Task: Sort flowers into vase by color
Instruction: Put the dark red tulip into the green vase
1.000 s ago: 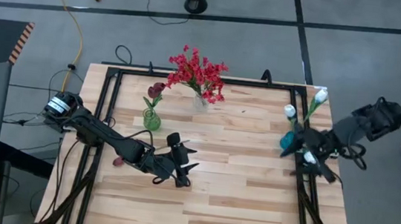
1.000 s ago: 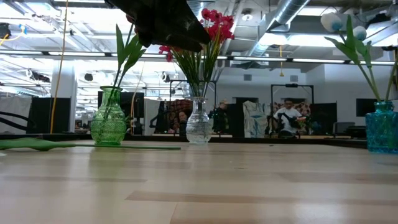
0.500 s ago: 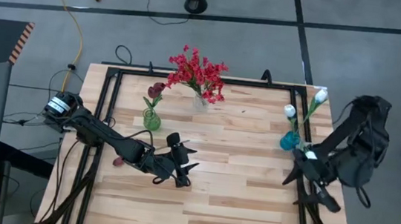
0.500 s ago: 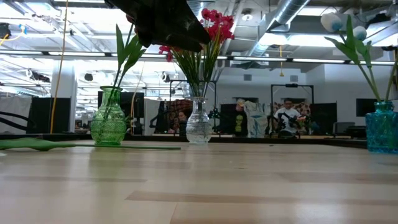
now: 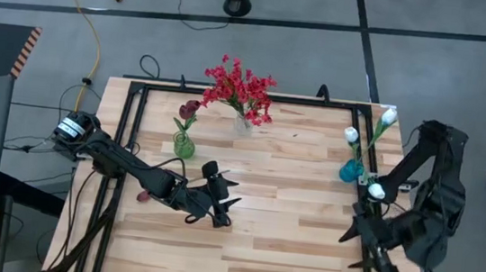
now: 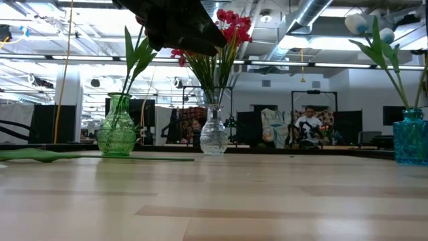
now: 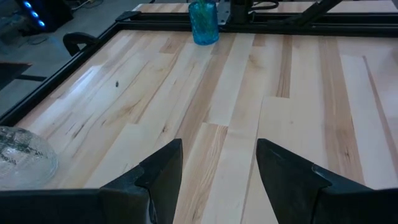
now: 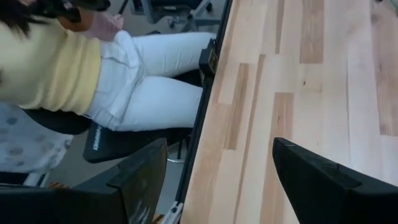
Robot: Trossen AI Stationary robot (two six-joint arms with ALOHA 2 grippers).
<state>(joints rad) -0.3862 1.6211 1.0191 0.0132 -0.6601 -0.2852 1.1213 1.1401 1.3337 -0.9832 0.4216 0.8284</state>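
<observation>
The red flowers (image 5: pixel 241 89) stood in a clear vase (image 5: pixel 243 124) at the table's far edge, and one maroon flower (image 5: pixel 143 196) lay near the left edge. Both the left gripper (image 5: pixel 220 208) and the right gripper (image 5: pixel 352 237) were partly open and empty. The left gripper would do best to close squarely across that stem.

Illumination is bright and even, from overhead ceiling strip lights (image 6: pixel 281 63). Shadows on the worktop (image 5: pixel 290 204) are soft. The low view's foreground planks and both wrist views' fingers are blurred.
</observation>
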